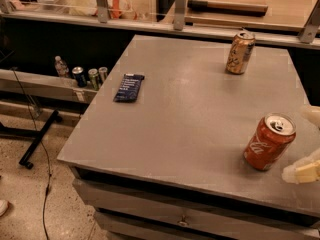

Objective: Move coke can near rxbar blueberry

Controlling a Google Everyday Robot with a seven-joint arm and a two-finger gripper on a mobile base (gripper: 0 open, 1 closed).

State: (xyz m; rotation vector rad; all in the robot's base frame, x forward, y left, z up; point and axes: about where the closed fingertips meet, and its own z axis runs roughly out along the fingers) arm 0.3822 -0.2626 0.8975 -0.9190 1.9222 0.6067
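The coke can (270, 142), red-orange with white script and a silver top, stands upright near the front right of the grey table (190, 119). The rxbar blueberry (129, 87), a flat dark navy bar, lies near the table's left edge. My gripper (308, 144) enters at the right edge of the view, just right of the coke can and not touching it. Its two pale fingertips (301, 172) are spread apart, one nearer the front and one farther back, with nothing between them.
A tan patterned can (240, 52) stands at the back right of the table. A lower shelf on the left holds a bottle and several cans (82, 76). A counter with a railing (175, 24) runs behind the table. Cables and a stand foot (37, 144) lie on the floor at left.
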